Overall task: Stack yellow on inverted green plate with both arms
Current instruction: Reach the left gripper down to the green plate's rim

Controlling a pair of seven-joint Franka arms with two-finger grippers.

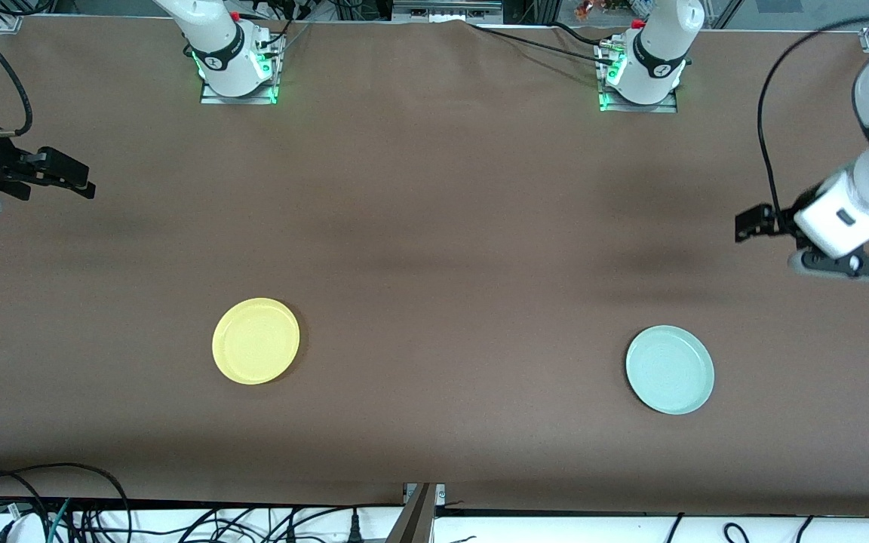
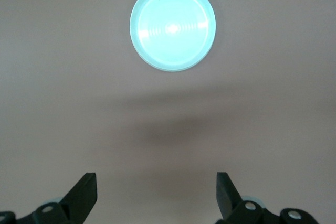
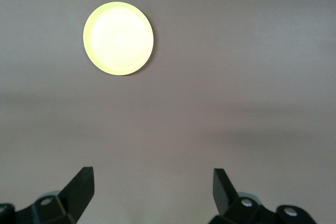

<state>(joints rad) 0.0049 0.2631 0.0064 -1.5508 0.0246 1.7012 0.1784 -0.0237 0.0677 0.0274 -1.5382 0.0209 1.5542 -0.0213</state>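
Two plates [image 1: 256, 341] [image 1: 670, 369], no legible labels.

Glossy yellow [image 1: 256, 341] and green plate [image 1: 670, 369]; matt brown table [image 1: 434, 226].

Yellow plate [image 1: 256, 341] on table [image 1: 434, 226] toward right arm's end, well apart from green plate [image 1: 669, 369] toward left arm's end.

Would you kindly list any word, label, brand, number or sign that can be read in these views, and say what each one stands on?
No text can be read anywhere.
Small round glossy yellow plate: no markings.
Small round pale mint-green plate: plain, only concentric ridges.
Black bands on the white robot arm bases: a small white mark on each, too small to read.
Brown table cover: blank.
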